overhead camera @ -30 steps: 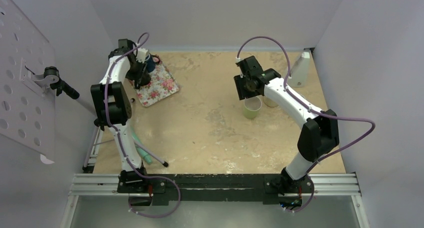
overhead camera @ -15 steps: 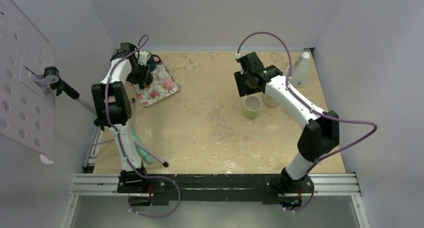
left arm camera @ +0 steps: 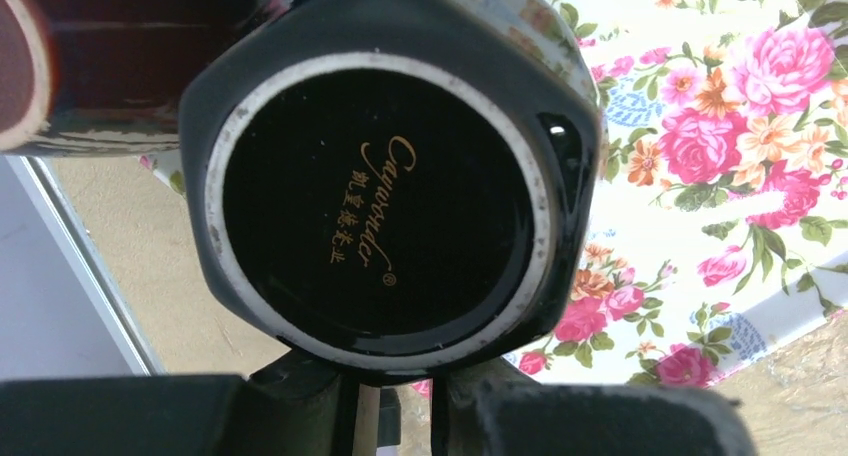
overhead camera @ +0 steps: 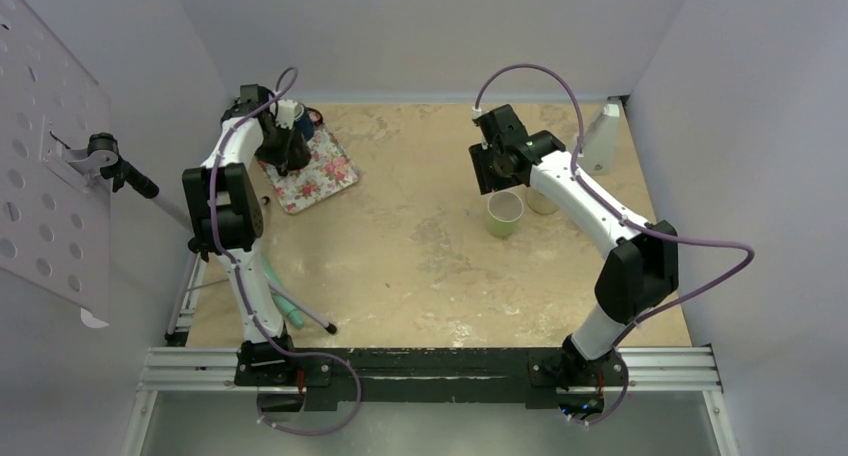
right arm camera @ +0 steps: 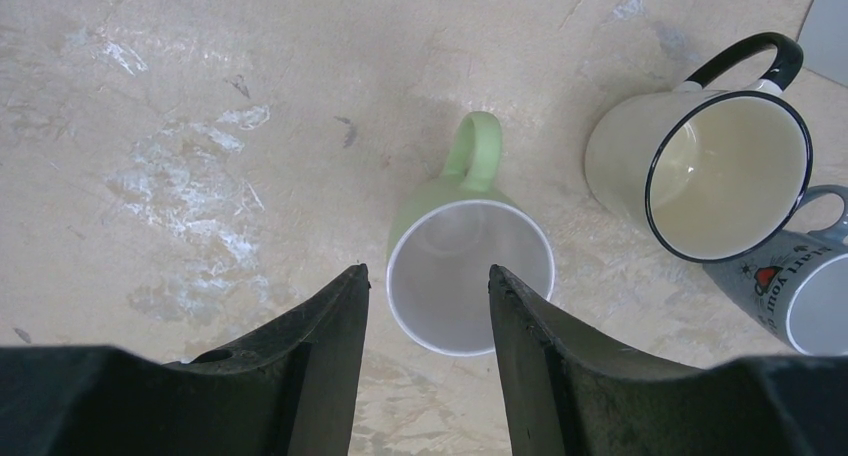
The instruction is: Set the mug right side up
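Observation:
An upside-down black mug (left arm camera: pixel 375 196) fills the left wrist view, its base with gold lettering facing me. It stands on a floral tray (left arm camera: pixel 720 176) at the far left of the table (overhead camera: pixel 410 266). My left gripper (left arm camera: pixel 395 391) is right against the mug's near edge. Its jaws stand a narrow gap apart, and the mug's edge hides their tips. From above, the left gripper (overhead camera: pixel 283 148) sits over the tray (overhead camera: pixel 330 171). My right gripper (right arm camera: pixel 428 276) hangs open above an upright green mug (right arm camera: pixel 465 266), holding nothing.
A cream mug with a black rim (right arm camera: pixel 715 171) and a grey mug (right arm camera: pixel 805 296) stand upright right of the green mug (overhead camera: pixel 504 214). A dark red mug (left arm camera: pixel 90 56) lies next to the black one. A white object (overhead camera: pixel 600 136) stands in the far right corner.
My left gripper's jaws have drawn much closer together at the black mug. The left wrist shifted slightly over the tray. The right arm drew back a little, then held still.

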Controlling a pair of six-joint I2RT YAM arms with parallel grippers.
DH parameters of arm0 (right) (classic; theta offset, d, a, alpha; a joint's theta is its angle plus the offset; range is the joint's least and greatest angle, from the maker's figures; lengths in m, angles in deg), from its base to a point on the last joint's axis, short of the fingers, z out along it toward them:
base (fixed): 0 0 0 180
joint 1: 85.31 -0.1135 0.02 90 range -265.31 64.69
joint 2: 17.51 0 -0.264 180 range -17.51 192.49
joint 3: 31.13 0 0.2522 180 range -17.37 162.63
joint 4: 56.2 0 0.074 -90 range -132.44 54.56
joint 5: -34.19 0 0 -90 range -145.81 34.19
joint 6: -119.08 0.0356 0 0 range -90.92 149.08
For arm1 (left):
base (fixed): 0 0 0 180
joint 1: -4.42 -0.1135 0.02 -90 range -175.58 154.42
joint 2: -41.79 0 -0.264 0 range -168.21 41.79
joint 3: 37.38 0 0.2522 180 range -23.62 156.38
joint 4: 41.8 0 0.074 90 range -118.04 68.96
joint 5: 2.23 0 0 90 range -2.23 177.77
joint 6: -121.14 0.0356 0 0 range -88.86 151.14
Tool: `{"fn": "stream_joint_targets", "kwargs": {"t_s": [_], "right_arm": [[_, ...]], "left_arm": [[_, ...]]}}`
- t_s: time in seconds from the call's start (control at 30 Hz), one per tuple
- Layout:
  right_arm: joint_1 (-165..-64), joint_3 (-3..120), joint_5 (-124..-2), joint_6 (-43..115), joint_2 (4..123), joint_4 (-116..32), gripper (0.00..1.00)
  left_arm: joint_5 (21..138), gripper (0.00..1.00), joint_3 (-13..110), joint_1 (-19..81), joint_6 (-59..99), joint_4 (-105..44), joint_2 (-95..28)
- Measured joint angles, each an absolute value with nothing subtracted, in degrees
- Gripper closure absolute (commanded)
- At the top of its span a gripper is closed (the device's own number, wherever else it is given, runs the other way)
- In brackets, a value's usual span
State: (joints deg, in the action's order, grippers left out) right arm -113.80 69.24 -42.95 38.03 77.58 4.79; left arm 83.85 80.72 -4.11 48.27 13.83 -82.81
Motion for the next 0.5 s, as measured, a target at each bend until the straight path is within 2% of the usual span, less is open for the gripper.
{"fn": "stream_joint_targets", "kwargs": {"t_s": [0.27,0.43,0.5], "right_arm": [[-113.8,69.24,-44.41,38.16,76.42,2.86,0.48],[-113.93,68.04,-50.97,40.1,72.57,-6.34,0.38],[-114.07,65.66,-55.19,42.22,70.19,-13.44,0.29]], "left_arm": [[79.39,1.0,72.13,-4.14,46.63,16.91,-75.18],[72.26,1.0,68.09,-4.01,41.97,20.04,-68.73],[69.07,1.0,68.06,-3.81,39.24,19.95,-67.31]]}}
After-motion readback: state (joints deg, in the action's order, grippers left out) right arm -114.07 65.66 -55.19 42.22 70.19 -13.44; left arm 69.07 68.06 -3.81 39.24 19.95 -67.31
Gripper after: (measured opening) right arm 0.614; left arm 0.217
